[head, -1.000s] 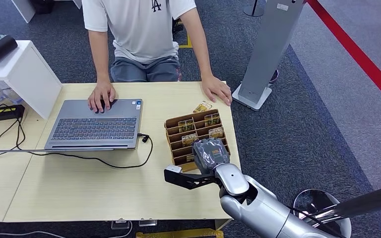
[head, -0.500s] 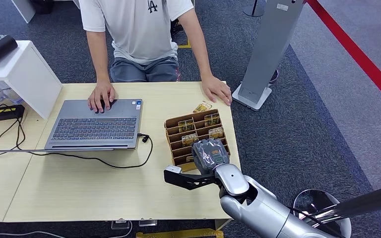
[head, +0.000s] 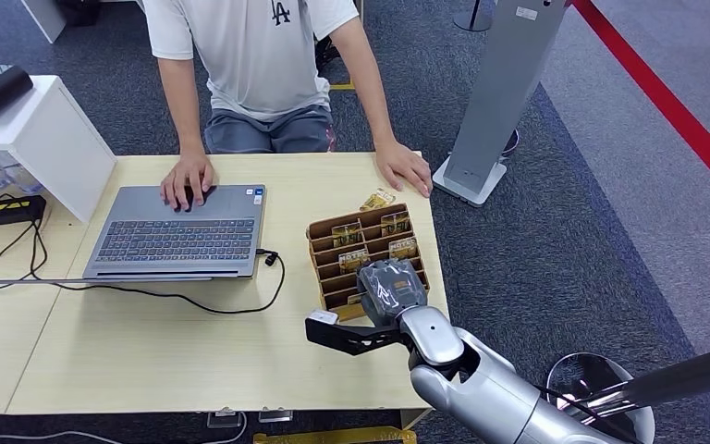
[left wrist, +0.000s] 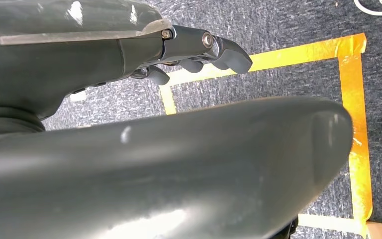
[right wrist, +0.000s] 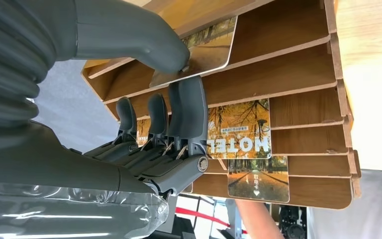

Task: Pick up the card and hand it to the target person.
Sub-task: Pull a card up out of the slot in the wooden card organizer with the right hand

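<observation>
Hand point(head: 390, 287) on the right arm sits low and centre-right in the head view, right over the near rows of the brown slotted cardboard card rack point(head: 325, 250) on the pale wooden table point(head: 148, 351). Up close in the right wrist view, the thick grey thumb point(right wrist: 144, 42) presses on one face of a glossy card with an autumn-tree print point(right wrist: 209, 50) and a dark finger point(right wrist: 186, 109) comes up against its other face, so it's got the card pinched. The card is still down in its slot in the rack, not lifted clear.

More cards of the same kind stand in other slots, one reading HOTEL point(right wrist: 238, 132). A single loose card point(head: 377, 199) lies on the table just past the rack's far edge.

Left hand point(left wrist: 199, 52) shows in its own wrist view over grey carpet with orange tape lines point(left wrist: 350, 99); fingers look nearly straight with nothing in them.

Top centre of the head view there's a person in a white T-shirt point(head: 259, 55) at the far side of the table, one hand point(head: 185, 178) on the open grey laptop point(head: 180, 231) and the other hand point(head: 405, 168) flat on the table near the rack. A black cable point(head: 194, 294) loops off the laptop's corner.
</observation>
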Motion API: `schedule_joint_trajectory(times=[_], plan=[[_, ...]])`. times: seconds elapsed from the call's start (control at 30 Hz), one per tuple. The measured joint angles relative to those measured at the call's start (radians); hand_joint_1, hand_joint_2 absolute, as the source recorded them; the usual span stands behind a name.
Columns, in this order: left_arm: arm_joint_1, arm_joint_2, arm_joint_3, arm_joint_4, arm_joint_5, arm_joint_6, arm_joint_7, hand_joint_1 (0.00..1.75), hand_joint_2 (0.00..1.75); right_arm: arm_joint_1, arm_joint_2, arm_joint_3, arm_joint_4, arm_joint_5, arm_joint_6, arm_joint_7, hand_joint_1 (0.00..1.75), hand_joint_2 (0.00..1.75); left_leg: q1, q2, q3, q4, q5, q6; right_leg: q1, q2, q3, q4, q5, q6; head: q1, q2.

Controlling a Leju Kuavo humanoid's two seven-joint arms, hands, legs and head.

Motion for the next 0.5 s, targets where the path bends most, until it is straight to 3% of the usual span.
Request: schedule_joint_trajectory(times=[0.03,0.17,0.33,0.47,0.5], plan=[[0.0,0.0,0.0,0.0,0.0,0.0,0.0,0.0,0.0,0.0,0.0,0.0,0.0,0.0,0.0,0.0,0.96,1.75,0.0,0.0,0.0,0.0,0.0,0.0,0.0,0.0,0.0,0.0,0.0,0.0,0.0,0.0],[0.0,-0.001,-0.001,0.0,-0.001,0.0,0.0,0.0,0.0,-0.001,0.0,0.0,0.002,0.0,0.0,-0.001,1.12,1.75,0.0,0.0,0.0,0.0,0.0,0.0,0.0,0.0,0.0,0.001,0.0,0.0,0.0,0.0],[0.0,-0.001,-0.001,0.0,-0.001,0.0,0.0,0.0,0.0,-0.002,0.0,0.0,0.002,0.0,0.001,-0.001,1.05,1.75,0.0,0.0,-0.001,0.0,0.0,0.0,0.0,0.0,-0.001,0.0,0.0,0.0,0.0,0.0],[0.0,-0.001,-0.002,0.0,-0.001,0.0,0.0,0.0,0.0,-0.002,0.0,0.0,0.002,0.0,0.002,-0.001,1.33,1.75,0.0,0.0,-0.001,0.0,0.0,0.0,0.0,0.0,-0.001,0.001,0.0,0.0,0.0,0.0],[0.0,-0.001,-0.002,0.0,-0.001,0.0,0.0,0.0,0.0,-0.002,0.0,0.0,0.002,0.0,0.002,-0.001,1.33,1.75,0.0,0.0,-0.001,0.001,0.0,0.0,0.0,0.0,-0.001,0.0,0.0,0.0,0.0,0.0]])
